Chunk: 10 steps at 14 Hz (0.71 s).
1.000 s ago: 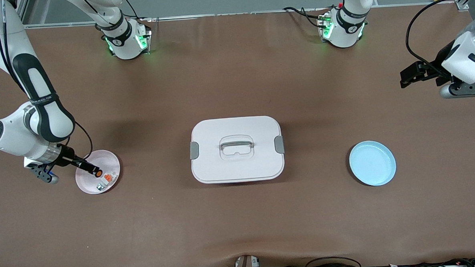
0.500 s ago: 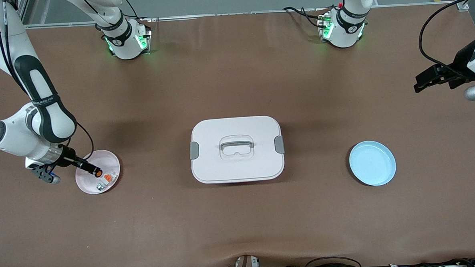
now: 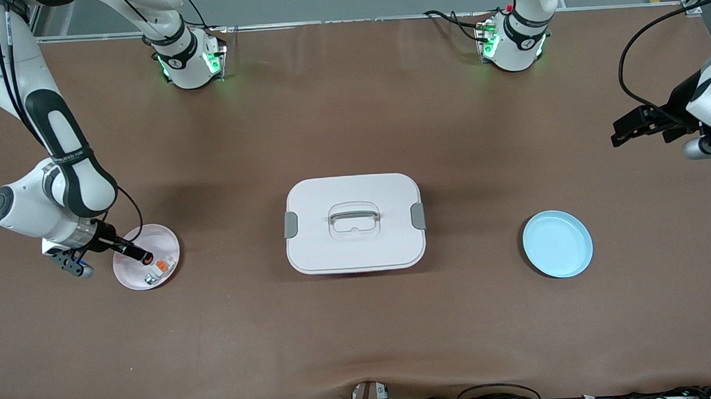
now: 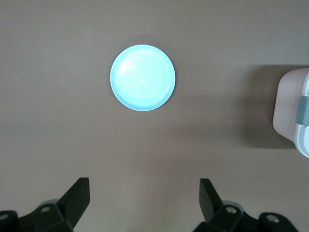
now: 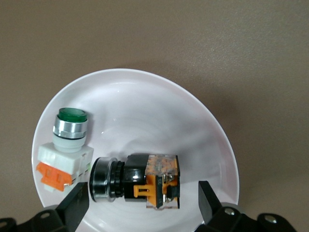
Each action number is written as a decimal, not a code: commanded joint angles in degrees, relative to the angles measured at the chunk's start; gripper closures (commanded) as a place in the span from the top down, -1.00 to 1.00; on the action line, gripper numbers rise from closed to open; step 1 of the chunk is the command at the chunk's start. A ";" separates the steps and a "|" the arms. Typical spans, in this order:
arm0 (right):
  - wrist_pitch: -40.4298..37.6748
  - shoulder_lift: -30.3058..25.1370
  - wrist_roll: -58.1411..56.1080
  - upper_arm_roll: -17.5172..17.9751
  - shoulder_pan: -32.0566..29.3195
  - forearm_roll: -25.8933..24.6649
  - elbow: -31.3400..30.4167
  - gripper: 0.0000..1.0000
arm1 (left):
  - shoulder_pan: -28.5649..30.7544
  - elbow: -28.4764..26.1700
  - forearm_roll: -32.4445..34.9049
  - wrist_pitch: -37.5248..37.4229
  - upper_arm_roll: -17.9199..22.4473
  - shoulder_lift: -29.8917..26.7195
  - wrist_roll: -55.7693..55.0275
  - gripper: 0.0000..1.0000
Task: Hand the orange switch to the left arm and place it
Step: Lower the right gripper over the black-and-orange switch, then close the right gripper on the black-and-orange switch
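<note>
The orange switch (image 5: pixel 130 182) lies on its side in a pink plate (image 5: pixel 145 106) at the right arm's end of the table; its orange end shows in the front view (image 3: pixel 146 257). My right gripper (image 5: pixel 144 193) is open and low over the plate (image 3: pixel 166 239), one finger on each side of the switch, not closed on it; it also shows in the front view (image 3: pixel 133 252). The white box (image 3: pixel 356 247) stands at the table's middle. My left gripper (image 4: pixel 144 186) is open and empty, up in the air over the left arm's end of the table (image 3: pixel 627 129).
A white-grey piece with a green cap and orange tab (image 5: pixel 65 150) lies beside the switch in the pink plate. A light blue plate (image 3: pixel 557 243) sits empty between the box and the left arm's end, also in the left wrist view (image 4: pixel 143 77). The box's corner shows there (image 4: pixel 292 111).
The left arm has swung about over its end of the table, its gripper ending slightly lower in the front view. The right gripper has stayed over the pink plate, barely shifting.
</note>
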 commanded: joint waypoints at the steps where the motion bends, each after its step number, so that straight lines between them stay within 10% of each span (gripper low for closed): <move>1: 0.11 1.25 -1.24 -0.02 0.02 1.45 1.49 1.00 | -0.65 0.17 -1.03 0.56 -0.09 0.76 -0.05 1.00; 10: 0.02 1.96 -1.24 -0.02 0.11 1.45 2.37 1.00 | -1.27 0.35 -2.35 1.44 -0.18 1.37 0.04 1.00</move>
